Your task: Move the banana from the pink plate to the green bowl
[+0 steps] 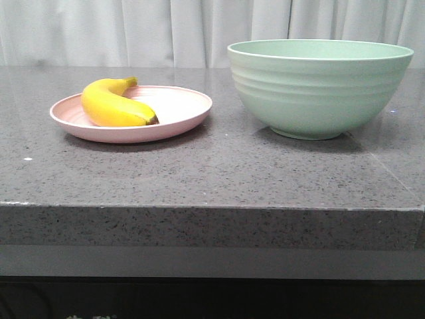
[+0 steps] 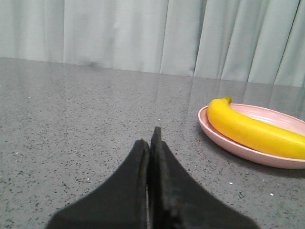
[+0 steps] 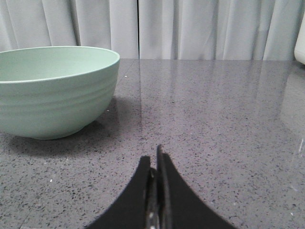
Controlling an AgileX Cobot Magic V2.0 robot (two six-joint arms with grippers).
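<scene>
A curved yellow banana (image 1: 114,105) lies on the pale-pink plate (image 1: 179,106) at the left of the counter, dark tip toward the front. The mint-green ribbed bowl (image 1: 319,86) stands to the plate's right; nothing shows above its rim. Neither arm shows in the front view. In the left wrist view my left gripper (image 2: 150,140) is shut on nothing, low over bare counter, with the banana (image 2: 252,133) and pink plate (image 2: 228,143) off to one side. In the right wrist view my right gripper (image 3: 153,157) is shut on nothing, the green bowl (image 3: 52,90) well apart from it.
The grey speckled stone counter (image 1: 219,173) ends in a thick front edge (image 1: 212,226). White curtains (image 1: 166,26) hang behind it. A pale object (image 3: 300,45) shows at the edge of the right wrist view.
</scene>
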